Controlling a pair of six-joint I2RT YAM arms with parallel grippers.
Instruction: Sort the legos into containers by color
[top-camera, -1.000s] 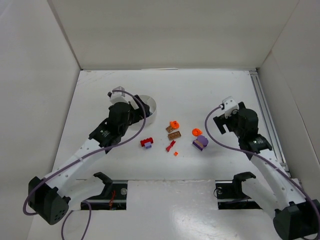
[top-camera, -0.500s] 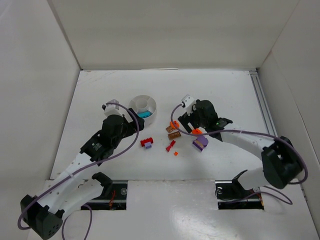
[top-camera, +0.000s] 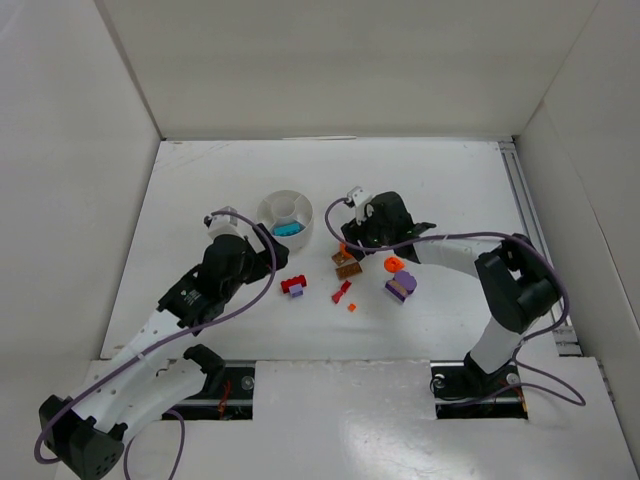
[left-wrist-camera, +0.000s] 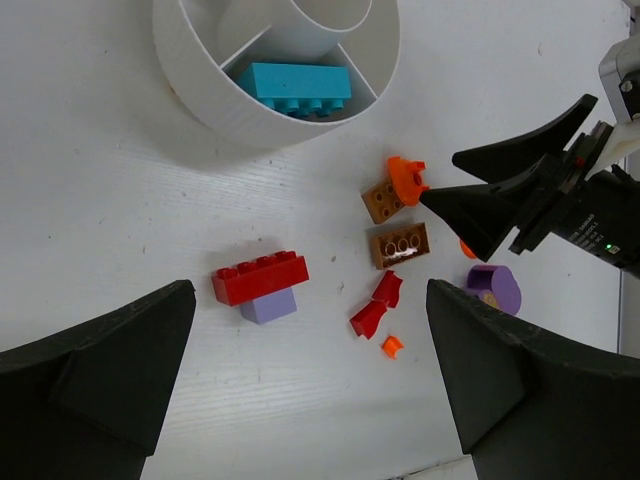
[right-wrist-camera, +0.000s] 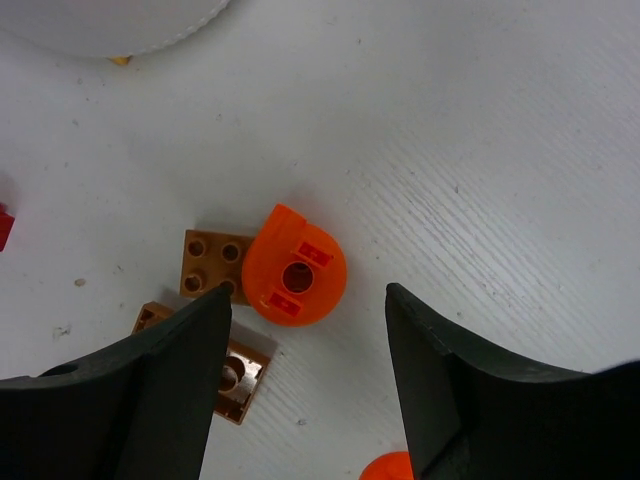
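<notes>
A second ago the left gripper (left-wrist-camera: 310, 320) stood over the round white plastic dish with wedge compartments (left-wrist-camera: 175, 50). It has since backed off to the dish's 7 o'clock, its fingers wide with nothing between them. That uncovers a rectangular teal plastic brick (left-wrist-camera: 295, 85) lying in one wedge, so I judge the teal colour done. The right gripper (right-wrist-camera: 308, 335) has swung in from the far right to the dish's 4 o'clock. Its fingers are spread wide on either side of a round orange plastic piece (right-wrist-camera: 295, 275) and have not closed on it. Whether they touch the white table (top-camera: 200, 180) cannot be told. Orange looks to be the next colour to go, though the piece overlaps the edge of a tan brick and a pinch could drag that along. Counting from the left, there is one dish and one teal brick, the only piece already sorted. There are two reds, a long red brick (left-wrist-camera: 260, 278) and a small twisted red piece (left-wrist-camera: 378, 305). The two purples are a lilac block (left-wrist-camera: 268, 305) under the long red brick and a rounded purple piece (left-wrist-camera: 495, 290). The two tans are a square studded tan brick (left-wrist-camera: 383, 203) and an oblong tan brick (left-wrist-camera: 400, 245). The three oranges are the straddled round piece, a tiny orange chip (left-wrist-camera: 391, 346) and a second round orange piece (top-camera: 393, 264) at the purple piece's 12 o'clock. All the loose pieces lie at the dish's 4 to 6 o'clock.
</notes>
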